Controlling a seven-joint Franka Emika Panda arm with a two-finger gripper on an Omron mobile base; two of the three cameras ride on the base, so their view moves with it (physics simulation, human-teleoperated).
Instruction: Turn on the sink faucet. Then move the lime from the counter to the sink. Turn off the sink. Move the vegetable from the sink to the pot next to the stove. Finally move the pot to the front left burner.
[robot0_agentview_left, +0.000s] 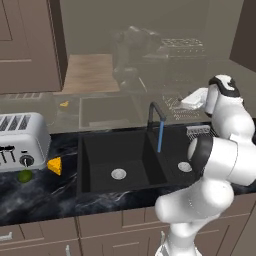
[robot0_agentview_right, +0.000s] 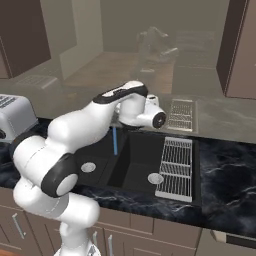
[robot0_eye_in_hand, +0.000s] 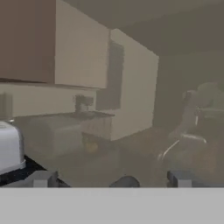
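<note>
Counter (robot0_agentview_left: 45, 195) of black veined marble, sink (robot0_agentview_left: 100, 150) with water running, toaster (robot0_agentview_left: 20, 140) left, claw (robot0_eye_in_hand: 111, 178) wide.

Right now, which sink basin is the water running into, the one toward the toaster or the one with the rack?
The basin toward the toaster: the blue stream from the faucet falls just on its side of the divider.

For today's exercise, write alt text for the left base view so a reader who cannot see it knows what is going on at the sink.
Water runs in a blue stream from the black gooseneck sink faucet into the black double sink, with the white robot arm raised at the right. On the counter to the left, a lime and a cheese wedge lie beside a silver toaster.
</note>
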